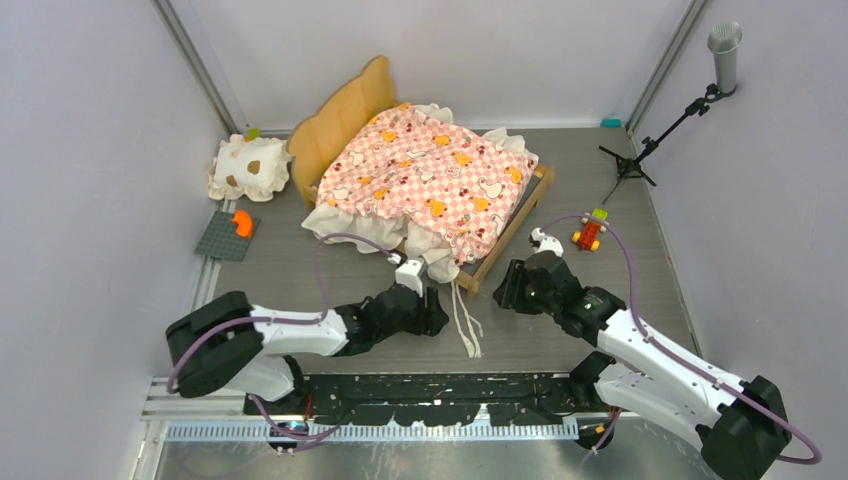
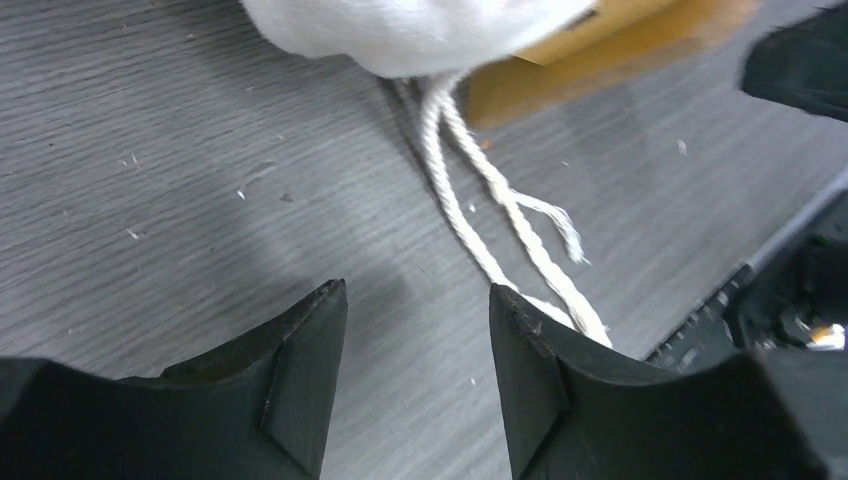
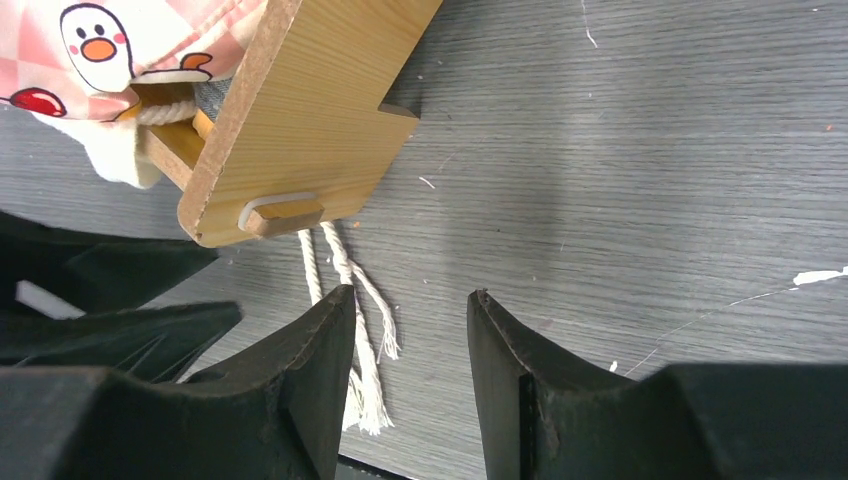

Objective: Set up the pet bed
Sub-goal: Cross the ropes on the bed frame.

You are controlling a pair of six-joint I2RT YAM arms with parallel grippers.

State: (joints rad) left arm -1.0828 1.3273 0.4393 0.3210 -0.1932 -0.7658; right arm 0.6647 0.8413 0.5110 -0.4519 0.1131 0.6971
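Note:
The pet bed (image 1: 430,175) stands mid-table at an angle, its wavy wooden headboard (image 1: 345,120) at the far left. The pink checkered mattress covers the frame, and its cream ruffle spills over the near corner. Two white cords (image 1: 466,322) trail from that corner onto the table. My left gripper (image 1: 437,306) sits just left of the cords, open and empty (image 2: 415,300), with the cords (image 2: 470,220) and ruffle (image 2: 420,30) ahead of it. My right gripper (image 1: 503,286) is open and empty (image 3: 412,298) beside the bed's wooden foot corner (image 3: 300,110). The cord ends (image 3: 365,370) lie by its left finger.
A cream ruffled pillow with brown spots (image 1: 250,168) lies left of the headboard. A grey plate with an orange piece (image 1: 228,236) sits in front of it. A small red and yellow toy (image 1: 590,232) and a microphone stand (image 1: 650,140) are on the right. Walls enclose the table.

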